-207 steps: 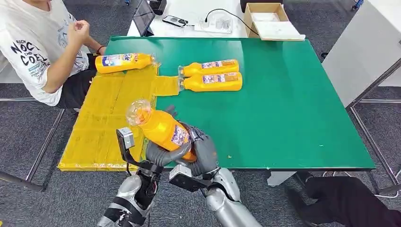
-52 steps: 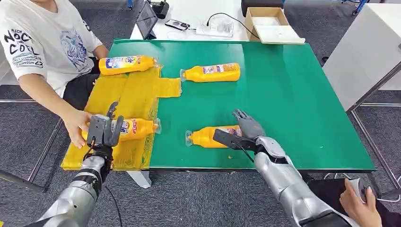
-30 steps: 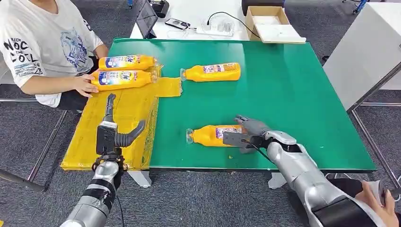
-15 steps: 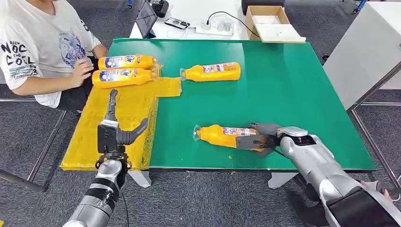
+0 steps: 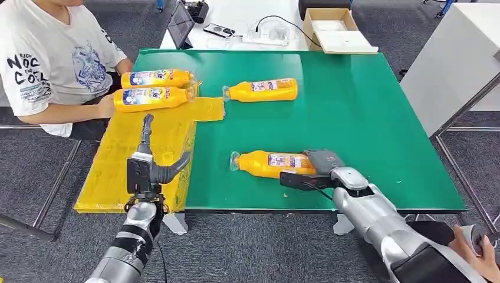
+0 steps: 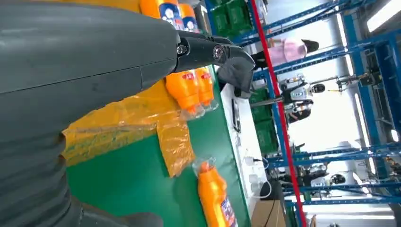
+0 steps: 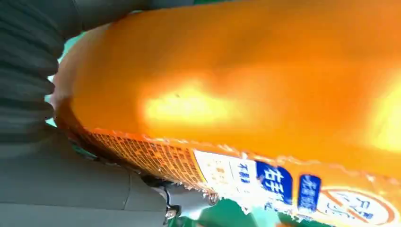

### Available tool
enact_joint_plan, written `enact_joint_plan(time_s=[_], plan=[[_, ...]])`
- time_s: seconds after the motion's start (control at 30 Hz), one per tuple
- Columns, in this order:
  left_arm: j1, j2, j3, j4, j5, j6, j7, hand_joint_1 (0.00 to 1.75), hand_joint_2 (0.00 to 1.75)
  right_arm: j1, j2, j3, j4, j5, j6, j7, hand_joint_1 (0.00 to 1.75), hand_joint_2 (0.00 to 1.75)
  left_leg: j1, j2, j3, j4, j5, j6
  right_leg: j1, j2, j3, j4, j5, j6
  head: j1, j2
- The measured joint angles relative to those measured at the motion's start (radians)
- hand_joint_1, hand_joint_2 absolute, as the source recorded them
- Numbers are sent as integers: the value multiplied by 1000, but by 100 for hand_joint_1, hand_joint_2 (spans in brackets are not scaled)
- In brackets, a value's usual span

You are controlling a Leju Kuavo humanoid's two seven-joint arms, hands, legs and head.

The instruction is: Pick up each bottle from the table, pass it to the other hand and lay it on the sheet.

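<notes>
An orange bottle (image 5: 268, 163) lies on the green table (image 5: 365, 106) near the front edge, cap pointing left. My right hand (image 5: 315, 169) grips its base end; the right wrist view has the bottle's orange body and label (image 7: 246, 109) pressed close against the hand. My left hand (image 5: 150, 165) is raised over the yellow sheet (image 5: 147, 141), fingers spread and holding nothing. Two bottles (image 5: 156, 78) (image 5: 150, 98) lie side by side at the sheet's far end. Another bottle (image 5: 259, 90) lies on the table just right of the sheet, and the left wrist view catches it as well (image 6: 215, 196).
A person sits at the table's far left, one hand (image 5: 106, 107) beside the nearer sheet bottle. Behind the green table is a white table with a cardboard box (image 5: 330, 23), a tablet (image 5: 180, 23) and cables. Another person's hand (image 5: 471, 239) shows at the bottom right.
My right hand has moved down and to the right, to the front bottle's base. The person's hand moved down beside the second sheet bottle. My left hand moved to the left.
</notes>
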Motion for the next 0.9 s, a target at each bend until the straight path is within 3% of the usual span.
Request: enact_joint_plan(time_s=[0.1,0.23,0.5,0.73,0.9], plan=[[11,-7,0,0,-6,-18,0,0,175,59,25,-51,-32,-18,-113,-26,175,175,0,-1,-1,0,0,0,0,0,0,0,0,0,0,0],[21,-18,1,0,-19,-51,0,0,175,130,49,-115,-100,-14,-167,-43,175,175,0,-1,-2,0,0,0,0,0,-1,0,0,0,0,0],[70,-62,38,-3,108,-223,131,0,175,384,140,-410,-459,-37,-396,-174,175,175,0,-5,-11,0,0,0,0,-2,-9,0,-1,1,0,0],[84,-78,61,-3,274,-315,197,0,175,480,212,-578,-670,-166,-530,-313,175,175,0,-5,-13,0,0,0,-1,-2,-11,0,-1,1,0,0],[90,-82,63,-3,312,-356,214,0,175,518,242,-632,-735,-190,-544,-346,175,175,0,-5,-13,0,0,0,-1,-2,-11,0,-1,1,0,0]])
